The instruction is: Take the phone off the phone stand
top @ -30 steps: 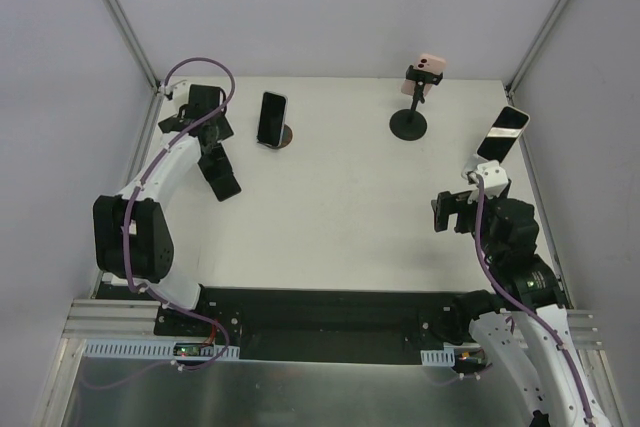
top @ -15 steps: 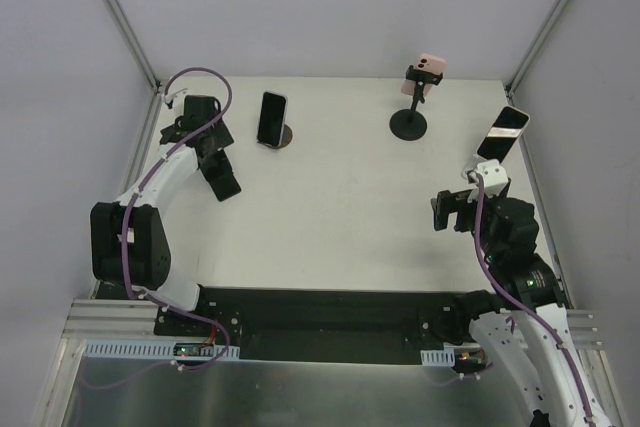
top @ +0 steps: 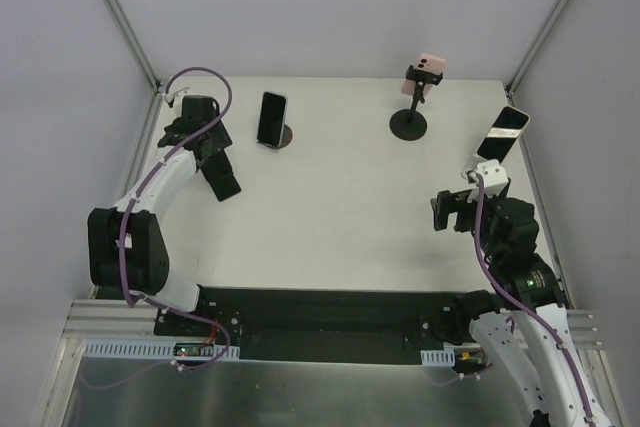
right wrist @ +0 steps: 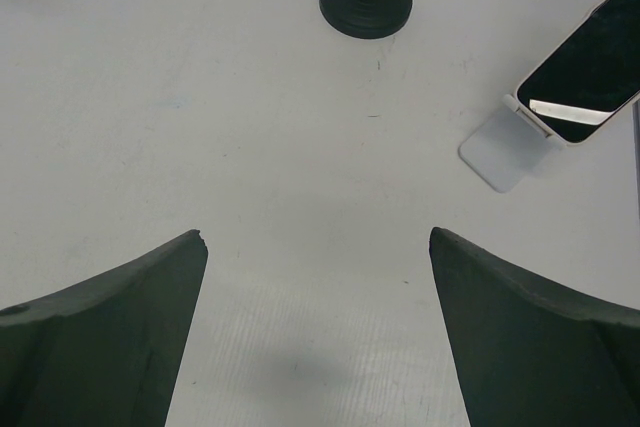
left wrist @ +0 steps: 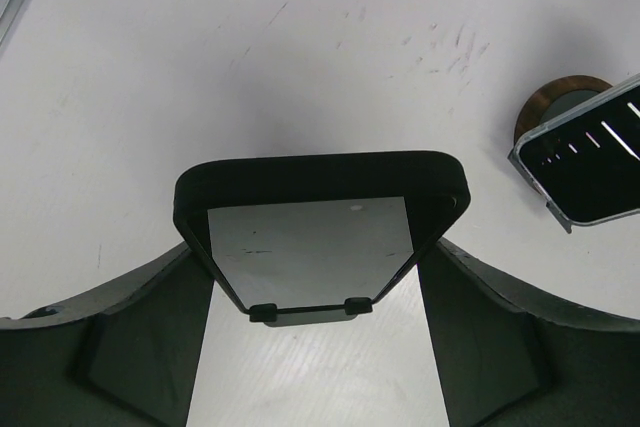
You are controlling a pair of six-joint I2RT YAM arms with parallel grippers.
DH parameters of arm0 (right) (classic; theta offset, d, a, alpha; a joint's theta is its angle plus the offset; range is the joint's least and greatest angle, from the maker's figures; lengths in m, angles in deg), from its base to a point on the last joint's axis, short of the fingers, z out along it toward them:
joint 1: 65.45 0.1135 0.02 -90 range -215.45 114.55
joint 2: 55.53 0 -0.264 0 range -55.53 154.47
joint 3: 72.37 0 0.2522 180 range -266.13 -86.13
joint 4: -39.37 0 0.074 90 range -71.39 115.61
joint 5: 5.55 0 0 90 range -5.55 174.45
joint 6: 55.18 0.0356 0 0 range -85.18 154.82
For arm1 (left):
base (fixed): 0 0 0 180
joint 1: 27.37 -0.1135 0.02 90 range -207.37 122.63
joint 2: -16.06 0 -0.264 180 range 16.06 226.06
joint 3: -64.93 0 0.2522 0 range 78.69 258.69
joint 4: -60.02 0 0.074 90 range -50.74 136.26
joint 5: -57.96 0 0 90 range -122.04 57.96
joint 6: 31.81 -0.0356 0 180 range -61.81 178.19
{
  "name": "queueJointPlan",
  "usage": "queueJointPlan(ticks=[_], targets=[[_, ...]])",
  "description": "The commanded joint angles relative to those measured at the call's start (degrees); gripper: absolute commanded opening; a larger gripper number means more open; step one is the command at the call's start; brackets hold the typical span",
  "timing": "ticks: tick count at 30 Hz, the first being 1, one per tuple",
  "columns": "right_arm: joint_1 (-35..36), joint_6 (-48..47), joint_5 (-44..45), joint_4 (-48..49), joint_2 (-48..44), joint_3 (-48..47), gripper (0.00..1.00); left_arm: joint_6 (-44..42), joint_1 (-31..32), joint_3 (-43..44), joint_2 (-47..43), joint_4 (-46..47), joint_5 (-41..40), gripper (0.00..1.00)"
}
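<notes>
— Where is the black phone (left wrist: 320, 187)?
— On its stand (left wrist: 310, 310) near the desk's (top: 340, 217) left edge, between the left hand's (left wrist: 315, 249) fingers (left wrist: 130, 337).
— Gripped?
— I cannot tell. The fingers sit right at its sides.
— And the right hand (right wrist: 318, 237)?
— Spread wide open above the desk, near the right edge.

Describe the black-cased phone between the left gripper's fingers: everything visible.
The black-cased phone has a dark, rounded-corner case and a grey, reflective screen that looks unlit. It leans tilted on a small stand whose two black hooks hold its lower edge, at the left of the table. The left gripper flanks its sides; contact cannot be told.
</notes>
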Motion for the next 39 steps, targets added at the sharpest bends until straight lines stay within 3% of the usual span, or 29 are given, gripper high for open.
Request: queueJointPlan(ticks=[1, 9, 15, 23, 33, 39], targets=[[0.3, -0.1, -1.4, 3.1, -0.6, -0.7, 0.96, -1.9, -0.4, 0.2, -4.2, 1.4, 1.3, 0.3], [0.3, 0.2, -1.5, 3.1, -0.9, -0.7, 0.96, -4.2, -0.4, 2.5, -7.4, 1.3, 2.3, 0.0], [0.5, 0.2, -1.5, 2.9, -1.1, -0.7, 0.96, -6.1, -0.4, 6.1, -9.8, -0.1, 7.2, 0.0], [0.4, 0.3, -3.2, 2.8, -1.4, -1.1, 0.96, -7.1, 0.7, 15.7, -9.5, -13.5, 14.5, 0.0], [0.9, 1.8, -5.9, 3.7, -0.2, -0.9, 0.96, -6.8, 6.5, 20.7, -6.2, -31.9, 17.8, 0.0], [1.0, 3.0, -7.0, 4.6, 0.6, -0.7, 0.96, -5.2, 12.3, 19.9, -4.0, -37.3, 19.9, 0.0]])
